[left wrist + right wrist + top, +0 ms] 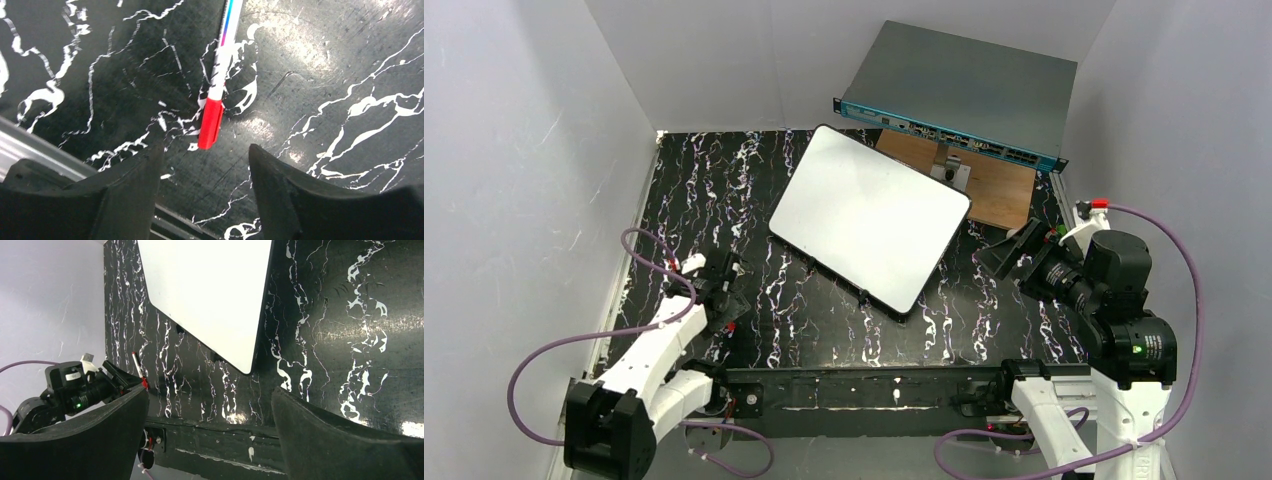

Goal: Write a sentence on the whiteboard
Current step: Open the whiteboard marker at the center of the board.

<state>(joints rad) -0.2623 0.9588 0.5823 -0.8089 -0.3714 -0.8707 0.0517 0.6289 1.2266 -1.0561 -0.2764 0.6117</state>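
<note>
The whiteboard (pixel 869 215) lies flat and tilted on the black marbled table, and also shows in the right wrist view (pixel 210 290). No sentence shows on it; its surface is blank white. A white marker with a red cap (pixel 215 95) lies on the table just ahead of my left gripper (pixel 205 150), cap end nearest the fingers. The marker also shows small in the right wrist view (pixel 139 371). My left gripper (pixel 727 290) is open and empty, left of the board. My right gripper (pixel 1009 250) is open and empty, right of the board's near corner (pixel 210 395).
A grey metal box with a teal front (pixel 964 90) stands at the back right over a wooden board (pixel 994 185). Grey walls close in on three sides. A black rail (pixel 864 390) runs along the near edge between the arm bases.
</note>
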